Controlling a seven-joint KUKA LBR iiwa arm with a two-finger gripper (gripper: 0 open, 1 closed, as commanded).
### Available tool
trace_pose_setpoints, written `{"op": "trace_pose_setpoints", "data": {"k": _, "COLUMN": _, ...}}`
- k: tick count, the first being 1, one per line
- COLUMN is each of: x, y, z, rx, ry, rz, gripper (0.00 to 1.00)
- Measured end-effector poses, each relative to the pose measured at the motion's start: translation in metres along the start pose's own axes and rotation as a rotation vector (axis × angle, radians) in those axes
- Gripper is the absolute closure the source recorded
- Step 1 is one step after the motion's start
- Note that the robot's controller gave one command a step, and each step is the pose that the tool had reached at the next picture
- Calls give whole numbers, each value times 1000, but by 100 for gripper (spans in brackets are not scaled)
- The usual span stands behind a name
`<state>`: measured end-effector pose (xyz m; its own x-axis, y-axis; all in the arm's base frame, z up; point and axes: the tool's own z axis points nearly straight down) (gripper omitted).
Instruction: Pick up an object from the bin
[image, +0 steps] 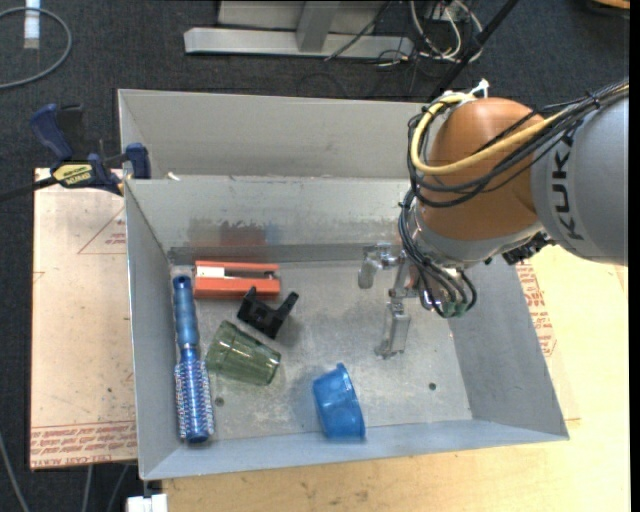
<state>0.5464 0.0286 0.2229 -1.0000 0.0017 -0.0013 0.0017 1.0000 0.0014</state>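
My gripper (384, 305) hangs over the bin floor right of the middle, open, with nothing between its fingers. One metal finger (392, 335) points toward the front, the other (374, 267) sits near the back wall. A blue plastic cup (338, 403) lies on its side in front of the gripper, apart from it. A black angular plastic piece (267, 312) rests to the gripper's left. Beside that piece, a green translucent cup (243, 358) lies tipped over.
An orange and black stapler-like block (235, 280) lies along the back left. A blue hairbrush (190, 365) stretches along the left wall. The arm's orange cover and cables hang over the bin's right side.
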Motion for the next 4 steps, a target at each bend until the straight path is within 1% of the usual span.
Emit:
{"op": "trace_pose_setpoints", "data": {"k": 1, "x": 0, "y": 0, "z": 0, "rx": 0, "ry": 0, "rz": 0, "gripper": 0}}
{"op": "trace_pose_setpoints", "data": {"k": 2, "x": 20, "y": -1, "z": 51, "rx": 0, "ry": -6, "rz": -18, "gripper": 0}}
{"op": "trace_pose_setpoints", "data": {"k": 3, "x": 33, "y": 18, "z": 87, "rx": 1, "ry": 0, "rz": -141, "gripper": 0}}
{"op": "trace_pose_setpoints", "data": {"k": 4, "x": 34, "y": 0, "z": 139, "rx": -1, "ry": -10, "rz": -413, "gripper": 0}}
